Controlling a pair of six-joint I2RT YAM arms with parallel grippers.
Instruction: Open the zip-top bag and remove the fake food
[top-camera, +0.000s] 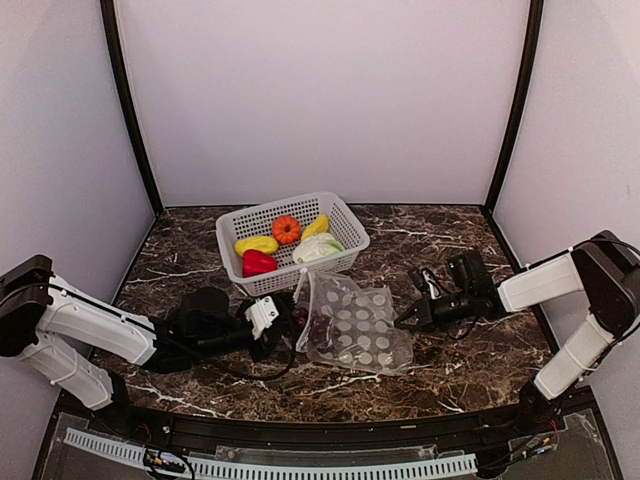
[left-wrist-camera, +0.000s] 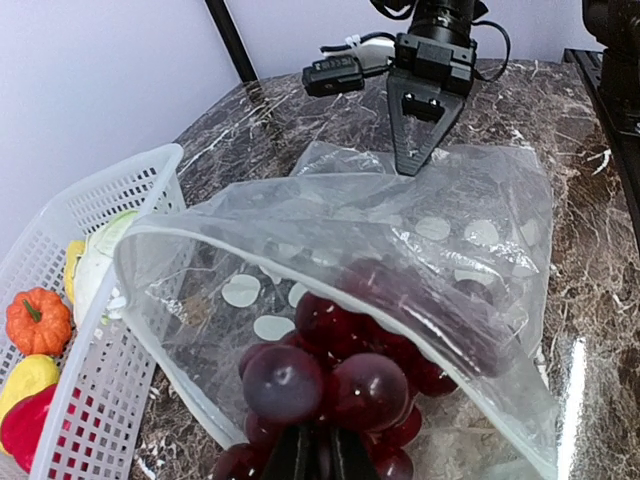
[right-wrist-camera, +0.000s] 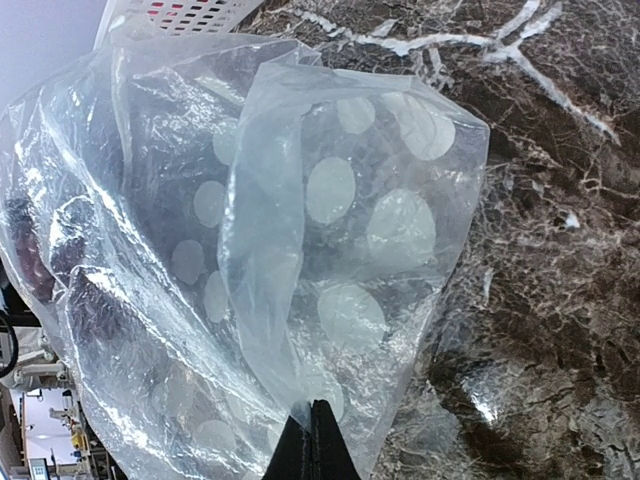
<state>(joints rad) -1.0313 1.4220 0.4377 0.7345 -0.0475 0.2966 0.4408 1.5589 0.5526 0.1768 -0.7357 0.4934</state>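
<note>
A clear dotted zip-top bag (top-camera: 362, 325) lies on the marble table (top-camera: 470, 370), lower centre of the top view, just in front of a white basket (top-camera: 290, 278). Its mouth gapes toward the left of the frame. The left gripper (left-wrist-camera: 320, 445) reaches into that mouth, fingers nearly closed on the base of the purple grapes (left-wrist-camera: 335, 385), the only piece inside. The right gripper (right-wrist-camera: 311, 420), fingers pressed together, pinches a fold of plastic at the bag's opposite edge. The orange pumpkin (top-camera: 286, 229), red pepper (top-camera: 258, 263), yellow pieces (top-camera: 256, 244) and leafy piece (top-camera: 317, 248) sit in the basket. To finish well, the left arm should probably draw the grapes straight back through the opening, slowly, while the right pinch anchors the bag against sliding or lifting.
</note>
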